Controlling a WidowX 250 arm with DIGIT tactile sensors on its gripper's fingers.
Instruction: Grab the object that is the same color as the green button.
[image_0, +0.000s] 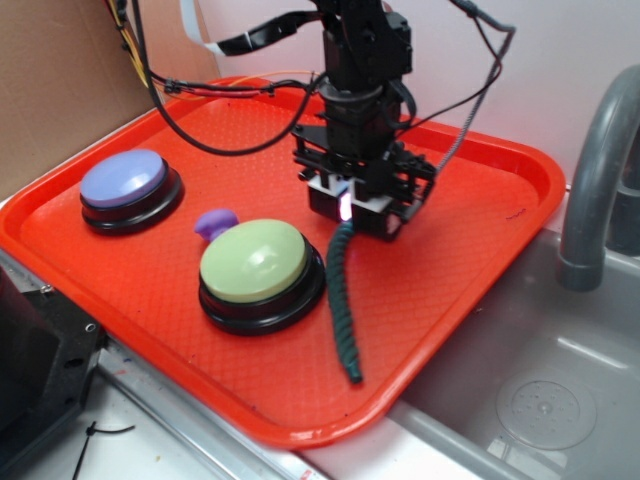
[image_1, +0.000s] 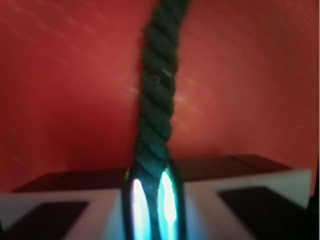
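The dark green twisted rope lies on the red tray, running from under my gripper toward the tray's front edge. My gripper is down at the rope's far end, its jaws shut on it. In the wrist view the rope runs up from between the two glowing pads, which press on it from both sides. The pale yellow-green domed button on its black base stands just left of the rope.
A purple-topped button stands at the tray's left. A small purple knob sits behind the green button. A grey faucet and a steel sink are to the right. Cables hang behind the arm.
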